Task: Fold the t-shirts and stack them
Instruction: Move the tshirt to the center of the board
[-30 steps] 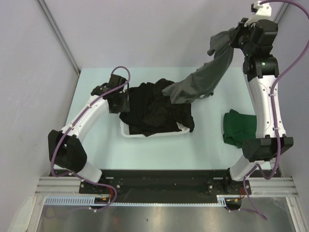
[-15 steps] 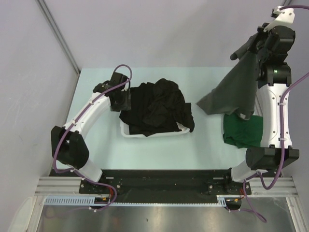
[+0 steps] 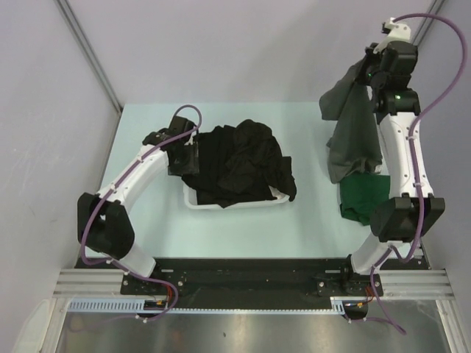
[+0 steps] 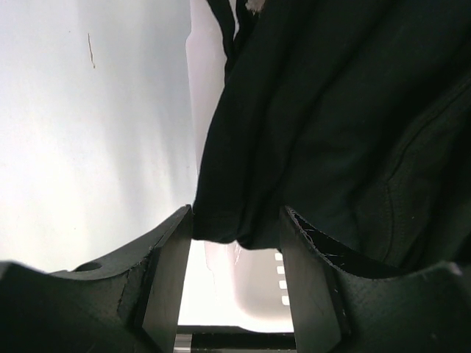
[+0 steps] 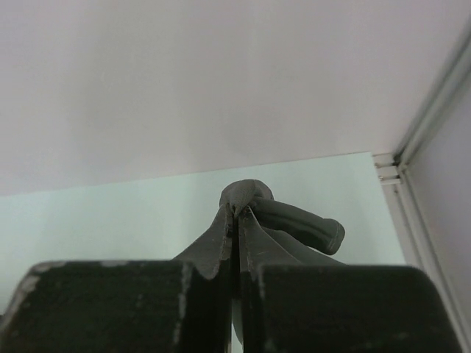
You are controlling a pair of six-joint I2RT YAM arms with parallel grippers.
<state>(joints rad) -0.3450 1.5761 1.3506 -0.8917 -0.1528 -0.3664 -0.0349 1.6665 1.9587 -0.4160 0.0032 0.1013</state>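
Left gripper jaws parted, a fold of the black t-shirts between them – pinched or loose, cannot tell; soft crumpled pile heaped over the white plastic basket right beside it. Right gripper clenched on a bunched corner of the charcoal grey t-shirt – limp matte drape hanging below it, hem over the dark green t-shirt. Half a second ago it flared wide leftward, now narrower
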